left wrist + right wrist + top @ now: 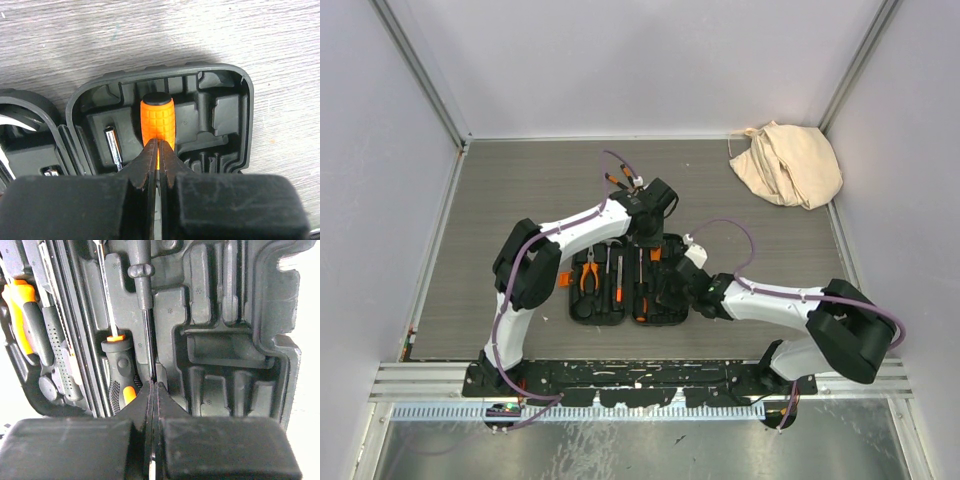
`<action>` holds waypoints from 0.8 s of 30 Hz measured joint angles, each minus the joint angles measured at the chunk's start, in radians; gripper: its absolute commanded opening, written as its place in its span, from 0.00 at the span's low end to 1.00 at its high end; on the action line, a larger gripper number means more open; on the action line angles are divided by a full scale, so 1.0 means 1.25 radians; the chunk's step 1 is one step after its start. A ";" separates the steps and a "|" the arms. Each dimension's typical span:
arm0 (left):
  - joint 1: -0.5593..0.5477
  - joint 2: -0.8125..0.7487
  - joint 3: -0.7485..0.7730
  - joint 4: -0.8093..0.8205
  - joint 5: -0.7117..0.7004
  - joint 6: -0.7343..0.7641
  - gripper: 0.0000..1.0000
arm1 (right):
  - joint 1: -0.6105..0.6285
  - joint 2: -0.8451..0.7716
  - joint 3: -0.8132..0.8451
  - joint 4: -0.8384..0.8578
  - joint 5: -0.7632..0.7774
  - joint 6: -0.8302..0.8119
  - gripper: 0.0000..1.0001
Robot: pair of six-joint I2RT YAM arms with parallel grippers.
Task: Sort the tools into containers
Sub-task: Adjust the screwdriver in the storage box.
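A grey wood-grain bench (520, 190) fills the middle, boxed by plain pale lilac-white walls (640, 60) with silver aluminium corner struts (420, 70). A scuffed steel sheet (620, 450) spans the bottom edge under even, soft light.

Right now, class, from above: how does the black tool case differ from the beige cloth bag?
The tool case is black and hard-looking; the cloth bag is beige and soft. The tool case lies opened flat, tools in its moulded slots; the cloth bag sits in a crumpled heap. The tool case lies mid-table; the cloth bag is in the far right corner. Both rest on the grey table.
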 measured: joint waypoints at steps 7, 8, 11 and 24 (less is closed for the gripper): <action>0.000 0.001 0.000 0.000 -0.005 -0.016 0.03 | 0.003 0.024 0.025 -0.028 0.013 0.003 0.01; 0.001 0.001 0.000 0.001 -0.005 -0.017 0.03 | 0.005 0.028 0.026 -0.031 0.016 0.004 0.00; 0.002 0.002 0.000 0.005 -0.007 -0.021 0.02 | 0.007 0.035 0.029 -0.033 0.027 0.010 0.01; 0.009 -0.009 -0.034 0.071 -0.009 -0.037 0.08 | 0.012 0.066 0.029 0.002 0.070 0.043 0.00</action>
